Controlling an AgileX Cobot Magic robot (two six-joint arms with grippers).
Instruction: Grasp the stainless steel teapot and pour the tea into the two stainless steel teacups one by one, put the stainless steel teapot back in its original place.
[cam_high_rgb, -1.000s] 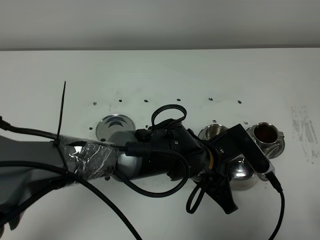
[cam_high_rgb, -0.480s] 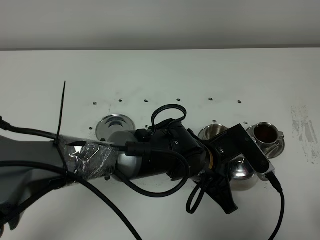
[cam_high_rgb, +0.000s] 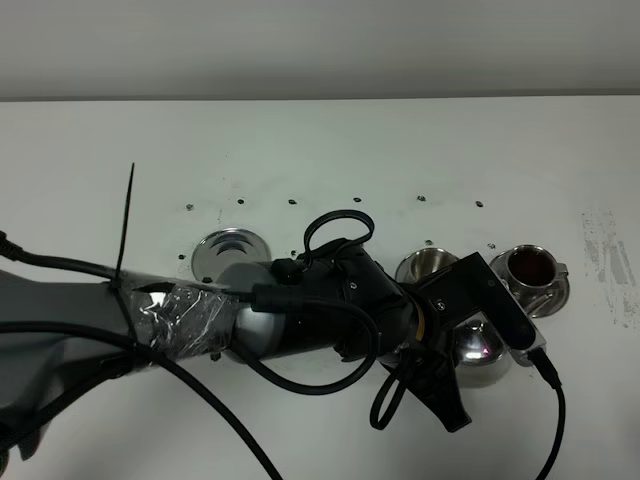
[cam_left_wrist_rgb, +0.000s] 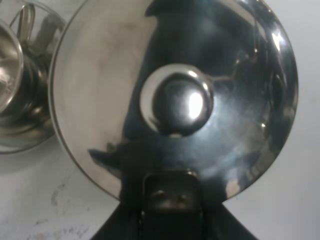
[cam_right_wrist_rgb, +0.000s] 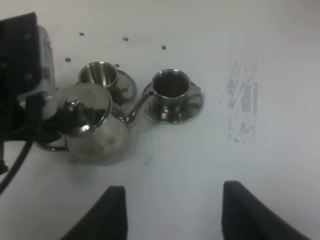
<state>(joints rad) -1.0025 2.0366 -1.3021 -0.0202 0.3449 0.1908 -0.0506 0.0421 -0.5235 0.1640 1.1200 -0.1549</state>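
Holding the stainless steel teapot (cam_right_wrist_rgb: 92, 127), my left end effector (cam_left_wrist_rgb: 170, 212) is clamped on it. One teacup (cam_right_wrist_rgb: 172, 100) just beside it has tea (cam_right_wrist_rgb: 170, 86), the second teacup (cam_right_wrist_rgb: 98, 74) looks empty, so I judge one pour and the return to the coaster (cam_high_rgb: 232, 250) remain. My right end effector (cam_right_wrist_rgb: 172, 215) hangs with its jaws apart.

A white table (cam_high_rgb: 320, 150) fills most of the high view, matt and smooth, under even light that leaves only soft shadows. Toward its right side lies a grey scuff (cam_high_rgb: 606, 268), a streaky patch of rubbed marks running toward and away from the back. Beyond the scuff, the table's far edge meets a plain pale grey wall (cam_high_rgb: 320, 45), flat and bare. Left of the scuff and somewhat nearer the wall, a straight row of small dark dots (cam_high_rgb: 356, 199) crosses the tabletop parallel to the wall. A few more such dots lie left of the scuff, level with its far end.
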